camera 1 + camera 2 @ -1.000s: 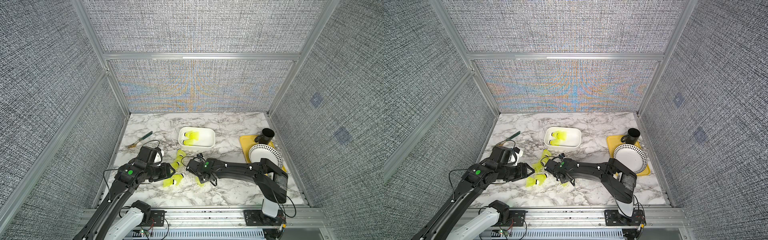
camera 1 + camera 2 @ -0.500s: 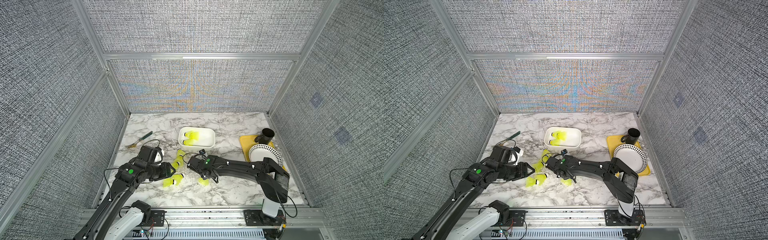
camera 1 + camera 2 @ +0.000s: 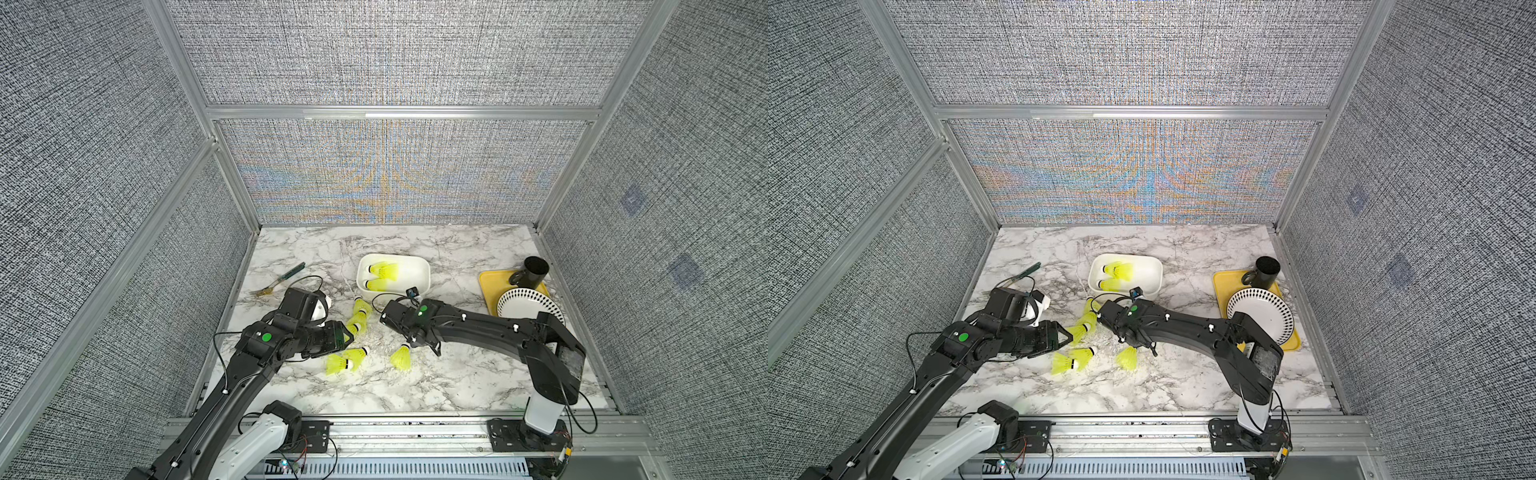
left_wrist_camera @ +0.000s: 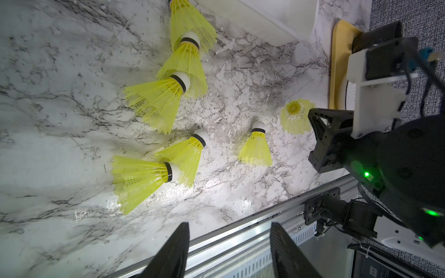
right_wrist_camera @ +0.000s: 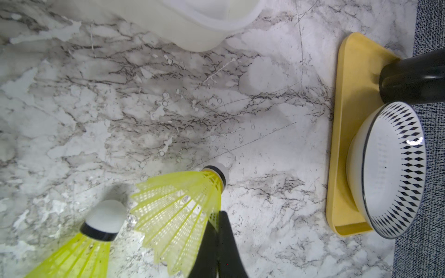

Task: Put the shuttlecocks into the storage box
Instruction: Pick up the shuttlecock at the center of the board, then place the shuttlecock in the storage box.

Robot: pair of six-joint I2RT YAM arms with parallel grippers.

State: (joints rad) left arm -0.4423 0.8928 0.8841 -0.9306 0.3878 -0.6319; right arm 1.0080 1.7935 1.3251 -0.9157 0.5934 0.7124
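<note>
The white storage box (image 3: 412, 275) stands mid-table with two shuttlecocks (image 3: 384, 271) in it. Several more neon yellow shuttlecocks (image 3: 357, 320) lie on the marble in front of it. Three form a chain, two overlap (image 3: 345, 362), and one lies apart. My right gripper (image 5: 218, 214) is shut, pinching the skirt edge of a shuttlecock (image 5: 183, 207) just above the table. The arm hides this one in both top views. My left gripper (image 4: 228, 243) is open and empty, beside the chain of three (image 4: 185, 55).
A fork (image 3: 276, 282) lies at the back left. A yellow tray (image 3: 492, 282) on the right carries a black cup (image 3: 532, 272) and a patterned bowl (image 3: 528, 307). A metal rail (image 4: 240, 238) runs along the table's front edge.
My right gripper has closed fully on the shuttlecock's skirt and shifted back a little toward the box. My left arm has stayed still.
</note>
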